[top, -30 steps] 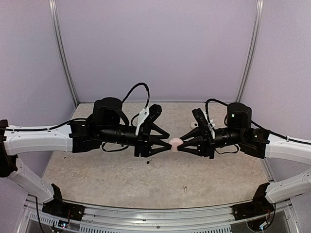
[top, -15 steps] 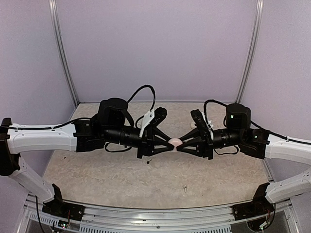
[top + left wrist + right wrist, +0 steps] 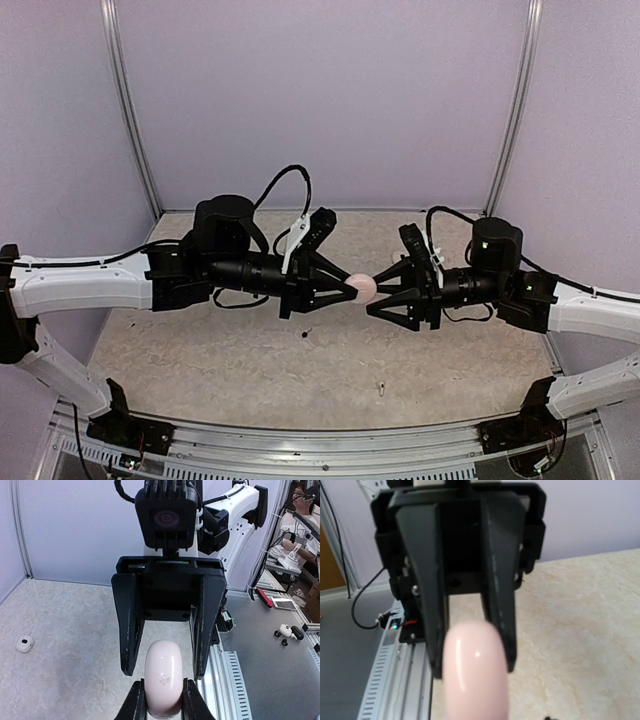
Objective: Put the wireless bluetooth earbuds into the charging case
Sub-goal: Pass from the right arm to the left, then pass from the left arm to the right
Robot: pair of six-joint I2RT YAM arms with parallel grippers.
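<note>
A pale pink, pebble-shaped charging case (image 3: 363,288) hangs in mid-air above the table, closed. My left gripper (image 3: 354,289) is shut on it; in the left wrist view my two fingertips (image 3: 137,700) pinch the near end of the case (image 3: 163,672). My right gripper (image 3: 374,297) faces it from the right, open, with its jaws standing either side of the case's far end without touching (image 3: 164,673). In the right wrist view the case (image 3: 475,675) is a close blur and my own right fingers are out of frame. A tiny pale piece (image 3: 380,387), maybe an earbud, lies on the table near the front.
A small white rounded case (image 3: 25,643) lies on the table. A small dark speck (image 3: 303,333) lies below the grippers. The metal rail (image 3: 320,440) runs along the near edge. Walls and corner posts enclose the table.
My right gripper has opened off the pink case and drawn back a little to the right. My left gripper has taken hold of the case, and its wrist has turned slightly.
</note>
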